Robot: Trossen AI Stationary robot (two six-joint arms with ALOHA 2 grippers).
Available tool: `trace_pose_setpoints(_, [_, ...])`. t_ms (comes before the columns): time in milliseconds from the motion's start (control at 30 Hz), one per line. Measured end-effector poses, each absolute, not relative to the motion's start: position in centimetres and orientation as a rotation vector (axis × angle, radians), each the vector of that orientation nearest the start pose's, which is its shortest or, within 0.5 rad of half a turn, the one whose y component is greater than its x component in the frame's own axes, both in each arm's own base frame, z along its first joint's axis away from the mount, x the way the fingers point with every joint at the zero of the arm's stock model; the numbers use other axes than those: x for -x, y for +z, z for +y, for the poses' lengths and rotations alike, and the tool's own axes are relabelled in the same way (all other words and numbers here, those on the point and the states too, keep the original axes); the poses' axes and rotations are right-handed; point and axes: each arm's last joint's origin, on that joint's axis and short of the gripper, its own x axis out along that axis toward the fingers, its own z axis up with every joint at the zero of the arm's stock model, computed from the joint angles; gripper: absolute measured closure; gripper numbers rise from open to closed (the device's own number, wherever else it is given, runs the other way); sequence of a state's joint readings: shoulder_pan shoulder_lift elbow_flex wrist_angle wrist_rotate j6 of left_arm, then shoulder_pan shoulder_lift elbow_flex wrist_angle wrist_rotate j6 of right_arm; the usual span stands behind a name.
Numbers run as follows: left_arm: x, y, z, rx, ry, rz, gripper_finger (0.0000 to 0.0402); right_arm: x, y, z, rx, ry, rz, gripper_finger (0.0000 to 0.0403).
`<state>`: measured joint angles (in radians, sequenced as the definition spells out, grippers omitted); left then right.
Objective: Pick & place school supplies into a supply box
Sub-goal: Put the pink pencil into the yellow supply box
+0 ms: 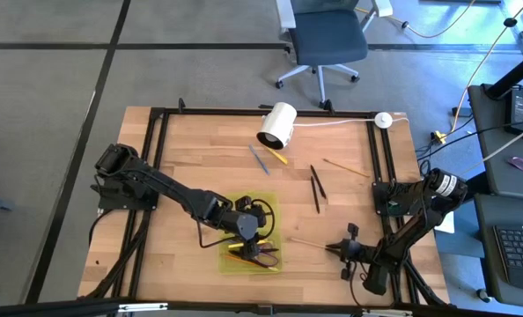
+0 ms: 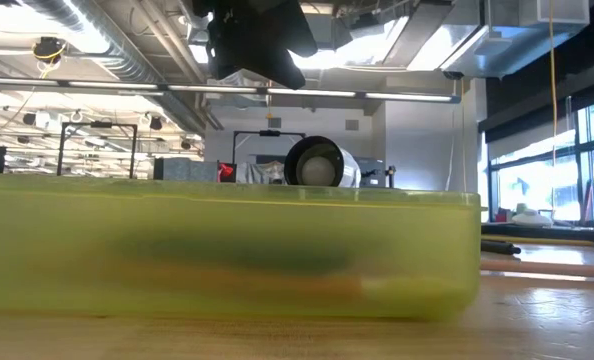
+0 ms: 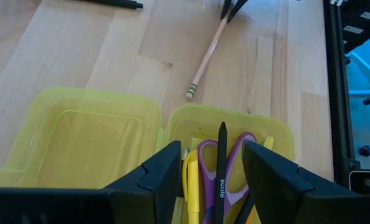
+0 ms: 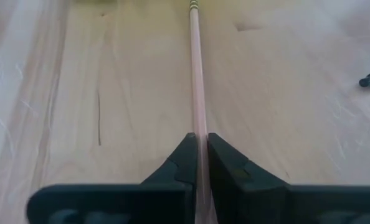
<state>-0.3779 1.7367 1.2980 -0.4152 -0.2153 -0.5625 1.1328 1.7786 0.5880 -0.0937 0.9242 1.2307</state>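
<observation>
Two grippers were at work on the wooden worktop (image 1: 200,158). The left gripper (image 3: 211,163) hung over the supply box (image 1: 229,261), its fingers (image 3: 157,177) partly open with nothing clamped between them; in the left wrist view a black pen (image 3: 221,174) lay in the box in the gap below them, alongside purple-handled scissors (image 3: 244,152) and a yellow pen (image 3: 192,186). Just beside that filled part of the box lay a second yellow-green tray-like part (image 3: 85,137) with nothing in it; whether it was a lid or another compartment could not be told. The right gripper (image 4: 199,163) sat low on the worktop beside the box, on the side away from the left arm, and its fingers were closed narrowly on a wood-coloured pencil (image 4: 195,68) that lay flat and pointed toward the box, its banded end stopping just short of the box wall. In the high view the same pencil (image 1: 310,243) ran between the box and the right gripper (image 1: 348,251). Beyond the box, toward the white cylinder (image 1: 277,126) with its cable, a blue pen (image 1: 260,160) and a yellow pen (image 1: 276,155) lay close together, well apart from the box. Two black pens (image 1: 316,187) lay near each other to the side of those, with another wood-coloured pencil (image 1: 344,166) past them. The low view showed the box wall (image 2: 227,255) close up, with dark and orange shapes blurred behind it.
</observation>
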Motion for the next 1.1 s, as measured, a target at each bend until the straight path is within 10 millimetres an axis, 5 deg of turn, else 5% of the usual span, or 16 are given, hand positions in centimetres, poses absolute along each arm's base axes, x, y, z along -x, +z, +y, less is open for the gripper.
trace_pose_setpoints(467, [-35.0,24.2,-13.2,0.280,0.080,0.828,0.0239,-12.5,8.9,20.9,-0.082,-0.244,0.544,0.0371])
trace_pose_setpoints(800, [-34.9,24.1,-13.3,0.295,0.044,0.847,0.0239,-12.9,12.2,20.8,-0.092,-0.207,0.464,0.0371])
trace_pose_setpoints(1100, [-33.3,23.7,-13.8,0.377,-0.017,1.045,0.0239,-18.5,17.1,21.7,0.056,-0.043,0.562,0.0367])
